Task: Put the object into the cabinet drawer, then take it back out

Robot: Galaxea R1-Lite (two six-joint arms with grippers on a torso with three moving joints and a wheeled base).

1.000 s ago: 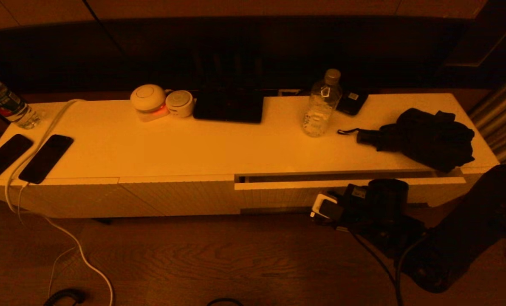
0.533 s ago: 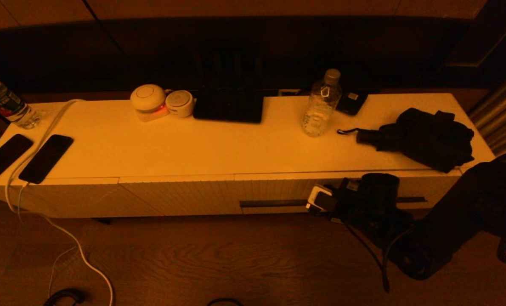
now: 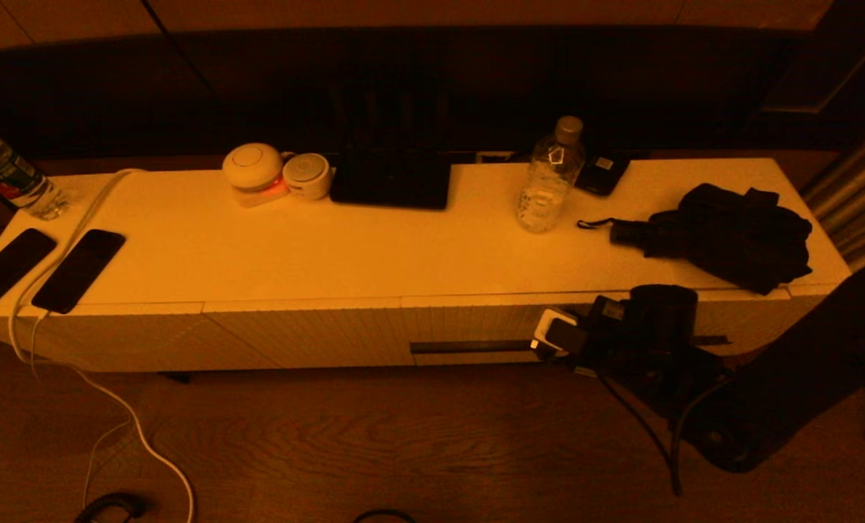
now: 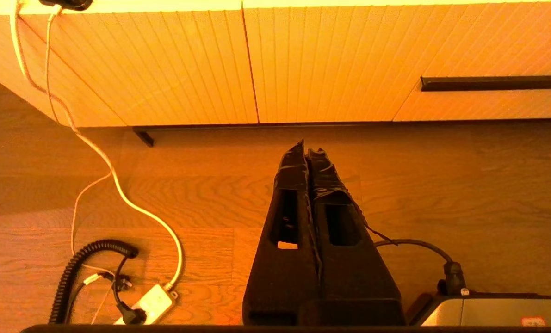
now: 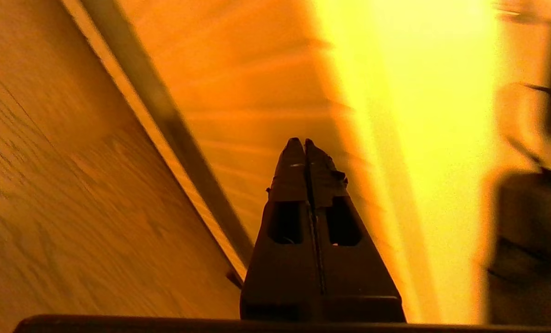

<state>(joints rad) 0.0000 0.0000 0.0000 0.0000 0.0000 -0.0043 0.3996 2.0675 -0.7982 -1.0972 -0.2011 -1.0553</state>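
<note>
**Drawer closed, right claw at its front**

On the left end of the counter (image 3: pixel 316 254) we see a water bottle (image 3: pixel 3 174), two dark phones (image 3: pixel 40 270) and a white cable (image 3: pixel 76 232) that runs down to the floor. Further right stand two round white devices (image 3: pixel 276 174), then a flat black device (image 3: pixel 392 180) at the back edge. A clear plastic bottle (image 3: pixel 548 178) stands upright past the middle, with a small dark box (image 3: pixel 601 174) just behind it. A folded black umbrella (image 3: pixel 723 236) lies near the right end.

Our left claw (image 4: pixel 307 150) is clenched with nothing in it, and it hangs over the wooden floor, apart from the cabinet front. The cabinet drawer (image 3: pixel 476 330) sits flush with the ribbed panels beside it, so it is closed. Our right claw (image 5: pixel 301 142) is also clenched and holds nothing; it is close before the drawer front. Which object belongs to the task, we cannot tell.
</note>
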